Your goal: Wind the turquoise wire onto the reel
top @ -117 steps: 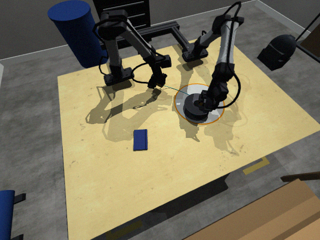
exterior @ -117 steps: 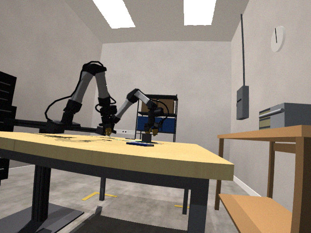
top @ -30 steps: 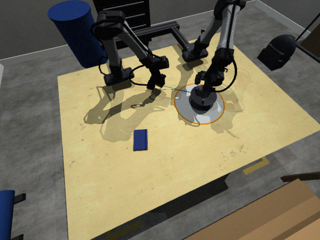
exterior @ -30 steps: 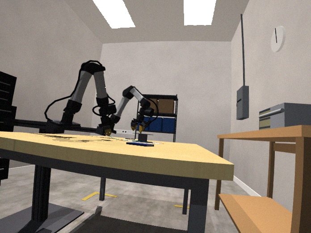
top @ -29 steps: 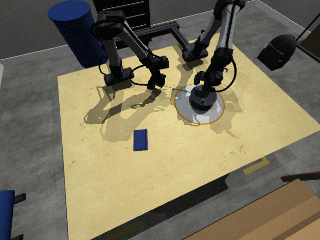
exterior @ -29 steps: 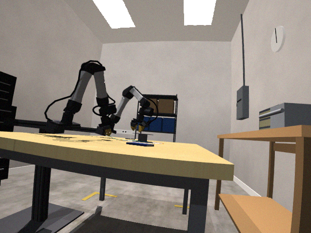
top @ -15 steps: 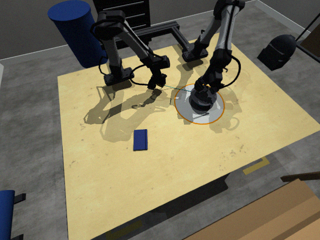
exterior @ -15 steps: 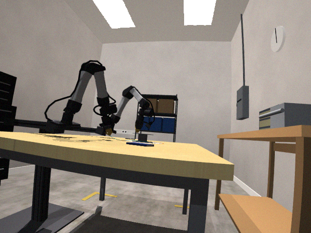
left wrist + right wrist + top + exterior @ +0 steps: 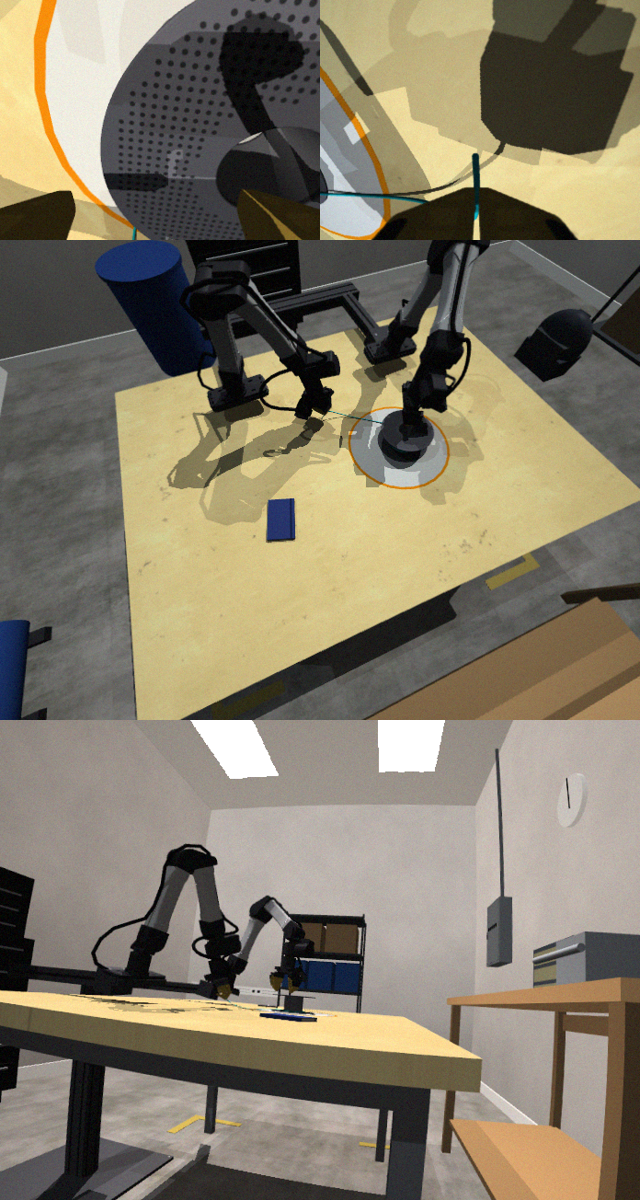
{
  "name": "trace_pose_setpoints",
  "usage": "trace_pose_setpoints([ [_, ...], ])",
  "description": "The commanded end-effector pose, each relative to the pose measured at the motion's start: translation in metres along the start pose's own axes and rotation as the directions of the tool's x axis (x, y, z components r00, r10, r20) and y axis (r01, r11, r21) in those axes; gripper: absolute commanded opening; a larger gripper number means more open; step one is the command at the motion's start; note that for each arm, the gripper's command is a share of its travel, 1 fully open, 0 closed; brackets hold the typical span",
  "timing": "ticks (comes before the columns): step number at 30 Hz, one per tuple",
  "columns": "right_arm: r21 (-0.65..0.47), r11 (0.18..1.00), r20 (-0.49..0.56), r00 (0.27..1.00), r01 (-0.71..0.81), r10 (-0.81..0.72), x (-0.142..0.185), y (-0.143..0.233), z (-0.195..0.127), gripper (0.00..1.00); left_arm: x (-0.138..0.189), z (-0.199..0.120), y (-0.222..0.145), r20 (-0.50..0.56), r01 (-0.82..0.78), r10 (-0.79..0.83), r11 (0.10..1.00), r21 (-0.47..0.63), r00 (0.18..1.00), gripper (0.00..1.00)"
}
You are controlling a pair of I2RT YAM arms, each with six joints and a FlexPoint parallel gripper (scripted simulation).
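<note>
- Top view: reel (image 9: 390,435) (image 9: 293,1003) (image 9: 153,106) (image 9: 322,186) lies flat on the surface (image 9: 336,576) (image 9: 361,1030) (image 9: 18,138) (image 9: 597,185), seemingly within the painted ring (image 9: 449,451) (image 9: 333,1015) (image 9: 40,69) (image 9: 379,168).
- Left claw (image 9: 410,432) (image 9: 284,986) (image 9: 156,196): above the reel, fingers apart, nothing clamped. Contact with the flange: cannot tell.
- Right claw (image 9: 321,410) (image 9: 223,990) (image 9: 476,189): beside the reel, clamped on the turquoise wire (image 9: 356,417) (image 9: 234,1003) (image 9: 134,234) (image 9: 375,196) near its free end.
- Unwound wire runs from reel to right claw; winding judged unfinished.
- Step in hand, judged: placing the left claw for another turn of the reel.
- Method: centre over the reel's axis, grip squarely, turn only in the winding direction. Release and lift clear before resetting the wrist.
- Right claw should yield towards the reel, keeping light tension; too much could drag the reel off centre, slack could spill loops.
- Blue notebook (image 9: 280,519) (image 9: 288,1017): well apart from the reel; leave alone.
</note>
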State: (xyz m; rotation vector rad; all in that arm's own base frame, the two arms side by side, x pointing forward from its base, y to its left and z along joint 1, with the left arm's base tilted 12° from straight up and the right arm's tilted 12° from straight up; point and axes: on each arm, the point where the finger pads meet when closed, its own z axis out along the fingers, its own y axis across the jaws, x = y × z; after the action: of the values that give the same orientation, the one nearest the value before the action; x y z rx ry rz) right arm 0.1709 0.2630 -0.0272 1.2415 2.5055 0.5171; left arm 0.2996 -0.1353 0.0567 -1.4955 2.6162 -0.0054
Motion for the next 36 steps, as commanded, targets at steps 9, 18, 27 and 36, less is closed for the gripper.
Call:
trace_pose_setpoints([
  [9,-0.008,1.0,-0.01,1.0,-0.003,0.003,0.003,0.007,-0.002,0.0,-0.001,0.0,-0.008,0.051,0.132,-0.136,0.989,0.069,0.989,0.82],
  [18,-0.008,1.0,-0.01,1.0,-0.004,0.004,0.003,0.007,-0.002,0.0,-0.002,0.024,-0.01,0.051,0.132,-0.136,0.989,0.069,0.989,0.82],
  [27,-0.008,1.0,-0.01,1.0,-0.004,0.004,0.002,0.006,-0.001,0.0,-0.002,0.029,-0.007,0.051,0.132,-0.136,0.989,0.069,0.989,0.82],
  [36,0.01,1.0,-0.005,1.0,0.011,-0.011,0.001,-0.003,-0.005,0.0,-0.002,0.029,-0.007,0.051,0.132,-0.136,0.989,0.069,0.989,0.72],
])
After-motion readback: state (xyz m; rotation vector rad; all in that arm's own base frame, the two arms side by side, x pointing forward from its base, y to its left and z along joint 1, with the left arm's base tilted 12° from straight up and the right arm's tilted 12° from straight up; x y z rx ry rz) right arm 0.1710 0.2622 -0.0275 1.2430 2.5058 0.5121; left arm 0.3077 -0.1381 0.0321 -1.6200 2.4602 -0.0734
